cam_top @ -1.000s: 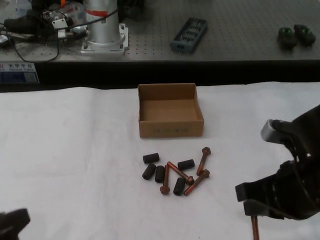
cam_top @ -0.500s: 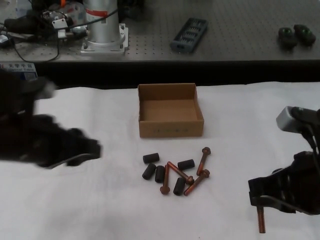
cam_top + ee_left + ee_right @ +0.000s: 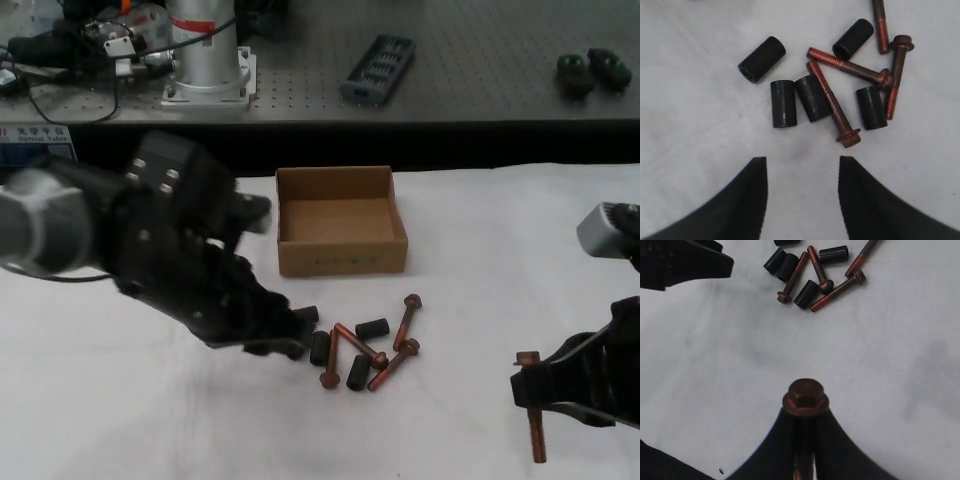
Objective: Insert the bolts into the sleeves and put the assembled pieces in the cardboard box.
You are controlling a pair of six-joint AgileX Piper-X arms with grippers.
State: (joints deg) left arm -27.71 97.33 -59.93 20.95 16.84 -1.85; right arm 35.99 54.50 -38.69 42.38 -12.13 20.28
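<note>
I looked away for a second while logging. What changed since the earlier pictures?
The left gripper swung in from the near left and now hangs open over the sleeves. The right gripper, shut on a bolt throughout, drifted rightward. The cardboard box and the loose bolts stayed put; nothing was picked up or released.

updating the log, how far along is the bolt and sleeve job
Done: nothing; the brown cardboard box is empty. In hand: the right tool grips one copper-coloured bolt; the open left tool hovers over the black cylindrical sleeves. Left: every insertion and boxing.
</note>
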